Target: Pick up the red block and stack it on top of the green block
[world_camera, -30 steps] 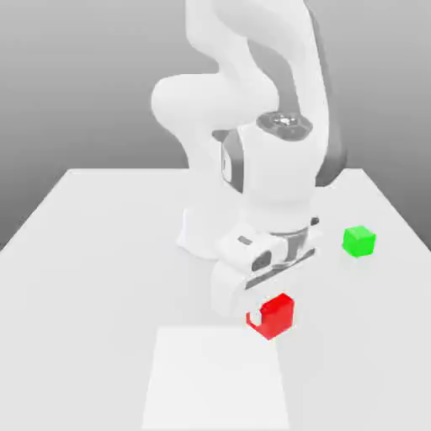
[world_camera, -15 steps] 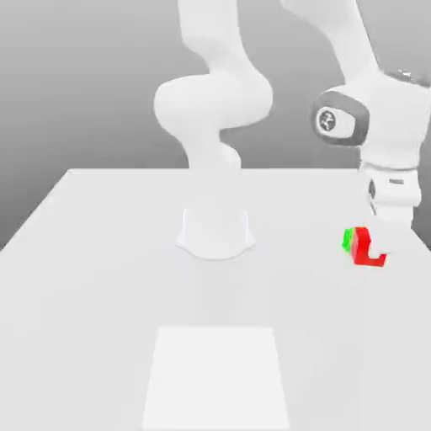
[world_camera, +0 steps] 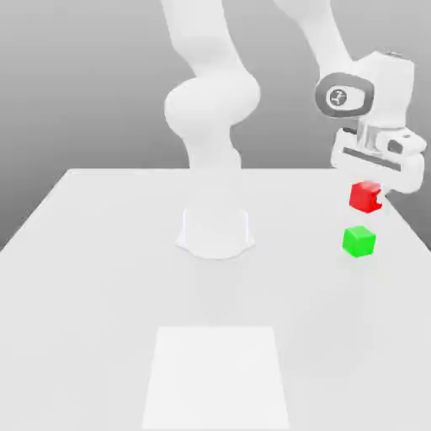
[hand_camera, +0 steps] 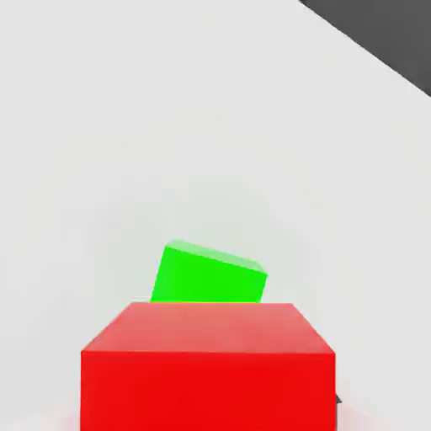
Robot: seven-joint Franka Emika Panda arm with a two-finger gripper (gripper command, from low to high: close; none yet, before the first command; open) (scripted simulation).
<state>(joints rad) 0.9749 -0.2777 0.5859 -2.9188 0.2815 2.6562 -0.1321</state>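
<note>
The red block (world_camera: pixel 364 196) hangs in the air at the exterior view's right, with my gripper (world_camera: pixel 370 198) shut on it. A short gap below it, the green block (world_camera: pixel 359 242) rests on the white table (world_camera: pixel 101 269). In the hand view the red block (hand_camera: pixel 208 366) sits close in front, and the green block (hand_camera: pixel 207 274) lies on the table past it.
The arm's white base (world_camera: pixel 215 231) stands at the middle of the table. A slightly brighter square patch (world_camera: pixel 216 377) marks the table near its front edge. The table's right edge runs close to the green block.
The red block has gone from low beside the green block to a short way above it, carried by my gripper. Before that it was held near the table's front middle.
</note>
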